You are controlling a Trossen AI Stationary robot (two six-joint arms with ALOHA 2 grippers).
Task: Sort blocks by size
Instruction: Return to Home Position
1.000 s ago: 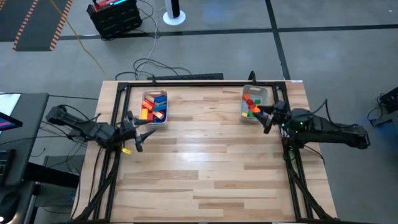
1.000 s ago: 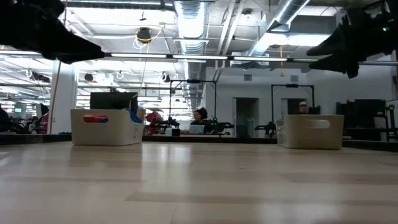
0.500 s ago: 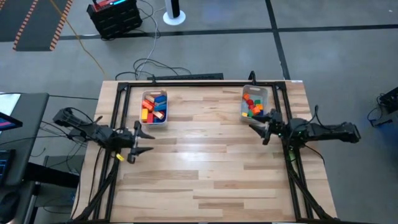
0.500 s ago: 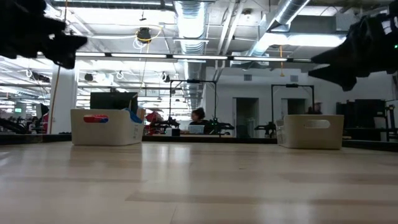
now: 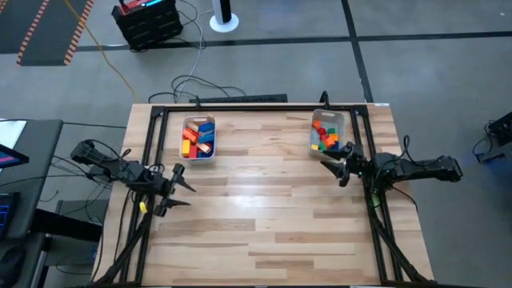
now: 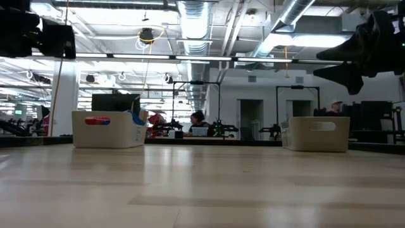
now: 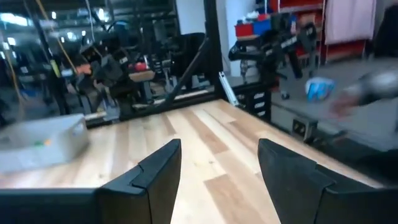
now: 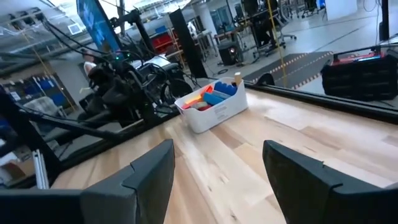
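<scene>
Plastic bins (image 5: pixel 199 157) hold all blocks (image 5: pixel 198 138) in view, one bin just beyond each gripper. Left gripper (image 5: pixel 184 192) and right gripper (image 5: pixel 332 172) hover partly open and empty, clear of the bins, likely because sorting looks finished.

Bright, even overhead light in the high view: table (image 5: pixel 264 216) uniformly lit, only faint soft shadows under the arms, no hard glare. Low view strongly backlit by ceiling strip lights (image 6: pixel 190 19), so left arm (image 6: pixel 31 35) and right arm (image 6: pixel 373 38) go near-black, with a pale sheen on the wood. In the wrist views, left gripper (image 7: pixel 221 149) and right gripper (image 8: pixel 219 149) are dark, underlit shapes against brighter room.
</scene>
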